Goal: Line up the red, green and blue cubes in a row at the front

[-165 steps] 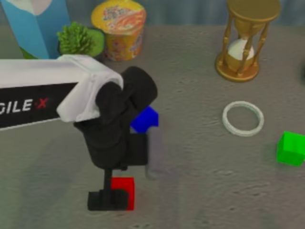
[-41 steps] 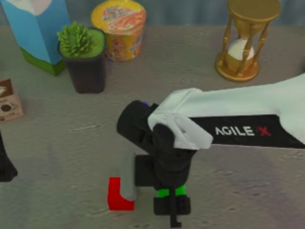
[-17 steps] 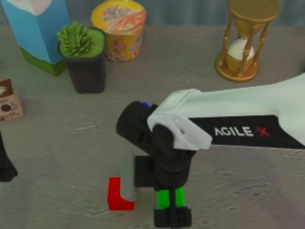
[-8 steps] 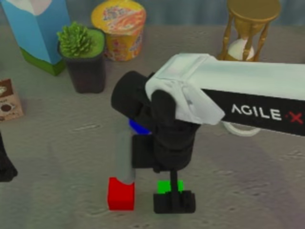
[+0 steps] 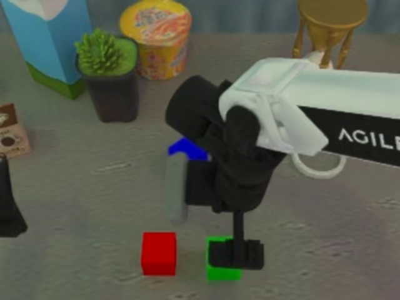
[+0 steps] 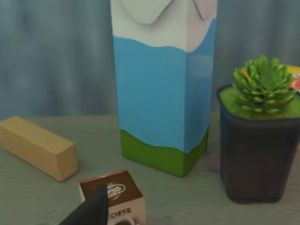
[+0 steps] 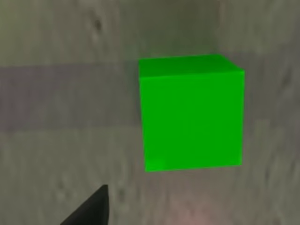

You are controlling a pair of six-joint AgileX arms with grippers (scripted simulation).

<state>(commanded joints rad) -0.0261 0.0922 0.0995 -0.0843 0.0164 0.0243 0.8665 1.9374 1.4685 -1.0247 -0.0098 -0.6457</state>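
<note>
The green cube (image 5: 219,272) sits on the table (image 5: 325,237) at about six o'clock in the top view, just beside the red cube (image 5: 159,253), which lies to its nine o'clock with a narrow gap between them. In the right wrist view the green cube (image 7: 191,112) rests alone on the table (image 7: 56,93), nothing touching its faces. The right gripper (image 5: 235,254) hangs directly above it, partly covering its top. Its fingers look spread and clear of the cube, though the top view hides the tips, so this is a judgement.

The blue cube (image 5: 185,149) lies toward twelve o'clock from the red one, largely hidden under the right arm (image 5: 294,119); it is not yet in the row.

All three cubes look rigid and light, with smooth flat faces. A pinch across two opposite side faces, centred and square, should hold best. A corner or tilted grip may let one twist or slip.

The left gripper (image 5: 9,212) is parked at the nine o'clock edge; I cannot tell its fingers' state. Farther back stand a milk carton (image 6: 161,79), a potted plant (image 6: 258,136), a noodle cup (image 5: 155,37), an hourglass (image 5: 325,25), a white ring (image 5: 319,165), a small brown box (image 6: 112,197) and a wooden block (image 6: 37,146).
</note>
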